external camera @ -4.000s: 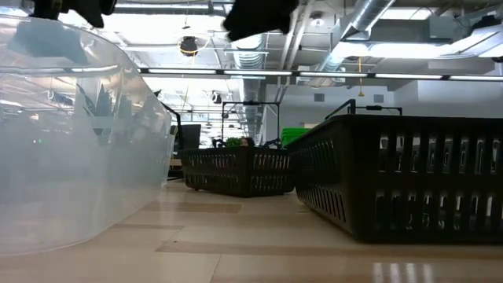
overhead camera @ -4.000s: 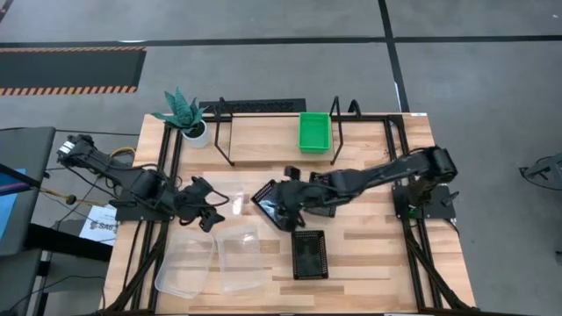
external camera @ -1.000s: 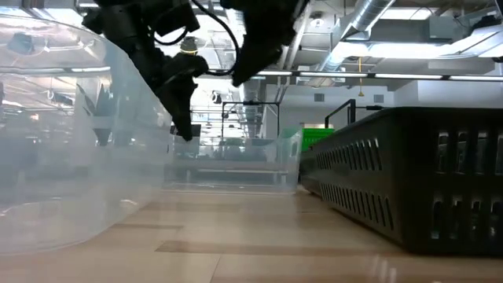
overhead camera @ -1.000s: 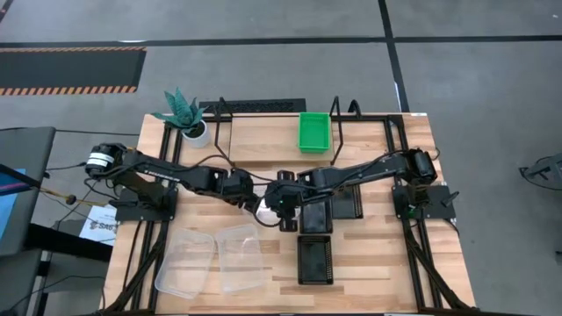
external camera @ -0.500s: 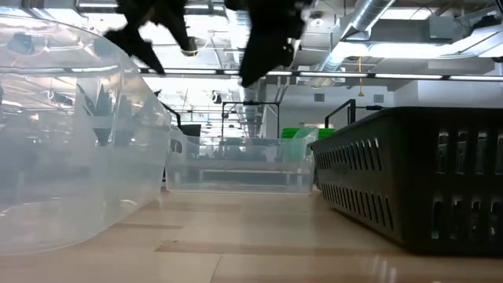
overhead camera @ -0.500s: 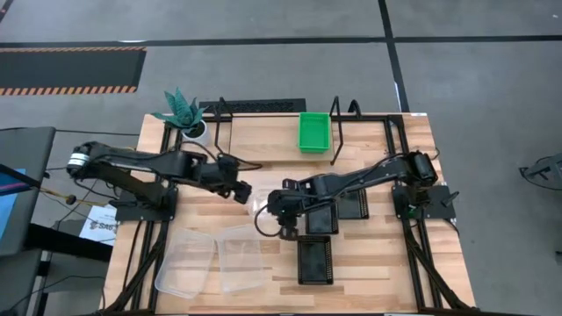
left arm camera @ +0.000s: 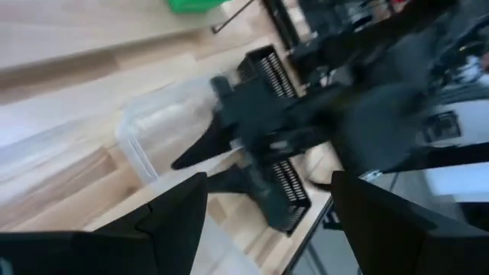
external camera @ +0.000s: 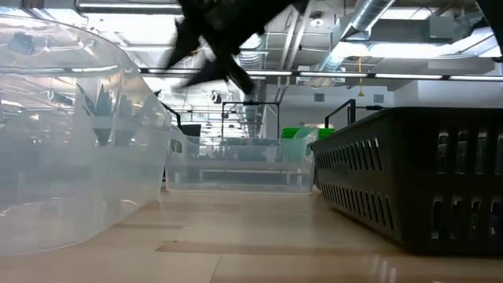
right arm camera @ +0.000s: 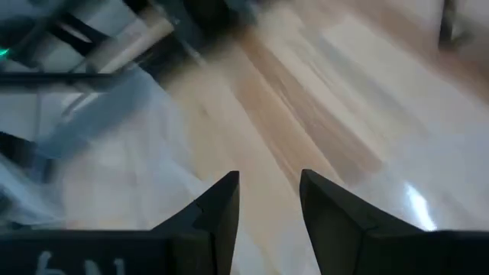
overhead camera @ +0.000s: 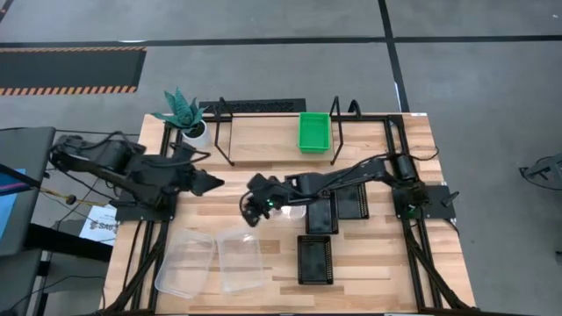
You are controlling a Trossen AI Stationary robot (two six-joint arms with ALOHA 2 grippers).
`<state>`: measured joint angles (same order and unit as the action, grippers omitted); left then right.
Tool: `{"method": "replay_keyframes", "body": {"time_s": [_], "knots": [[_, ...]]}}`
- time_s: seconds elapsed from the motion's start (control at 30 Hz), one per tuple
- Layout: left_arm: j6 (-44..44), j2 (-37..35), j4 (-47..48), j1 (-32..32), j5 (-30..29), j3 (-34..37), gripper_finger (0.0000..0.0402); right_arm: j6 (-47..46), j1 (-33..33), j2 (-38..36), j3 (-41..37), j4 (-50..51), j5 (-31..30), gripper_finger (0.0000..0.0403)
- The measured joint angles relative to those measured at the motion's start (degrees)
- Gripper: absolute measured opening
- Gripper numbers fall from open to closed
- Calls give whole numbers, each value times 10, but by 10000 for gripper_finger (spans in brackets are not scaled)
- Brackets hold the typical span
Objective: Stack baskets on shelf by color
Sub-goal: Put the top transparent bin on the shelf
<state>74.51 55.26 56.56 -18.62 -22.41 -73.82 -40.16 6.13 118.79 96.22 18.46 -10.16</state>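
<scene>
Since the clear baskets [overhead camera: 186, 263] lying on the counter [overhead camera: 369, 263] just nearer me than my right pincer [overhead camera: 250, 209] look thin, light and springy, I judge they would flex and slide, so I'd pinch one by a stiffer rim at a short end. My right arm stretches low across the middle, its empty pincer parted over bare wood, black baskets [overhead camera: 317, 260] behind it. My left pincer [overhead camera: 211, 183] hangs open, empty, well short of the shelf [overhead camera: 263, 140].
</scene>
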Motion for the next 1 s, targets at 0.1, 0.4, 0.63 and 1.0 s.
{"method": "replay_keyframes", "body": {"time_s": [0.1, 0.4, 0.63, 1.0], "knots": [[0, -17, 3, -17, -23, 0, 265, -23, -4, 25, 10, 5, -17, 161], [-60, -32, 23, -23, -16, 0, 265, -84, -15, 118, 96, 50, -21, 161], [-97, -36, 37, -24, 1, 0, 265, -126, -18, 167, 195, 170, -20, 143], [-139, -45, 45, -23, 12, 1, 265, -174, -14, 151, 199, 255, -5, 11]]}}
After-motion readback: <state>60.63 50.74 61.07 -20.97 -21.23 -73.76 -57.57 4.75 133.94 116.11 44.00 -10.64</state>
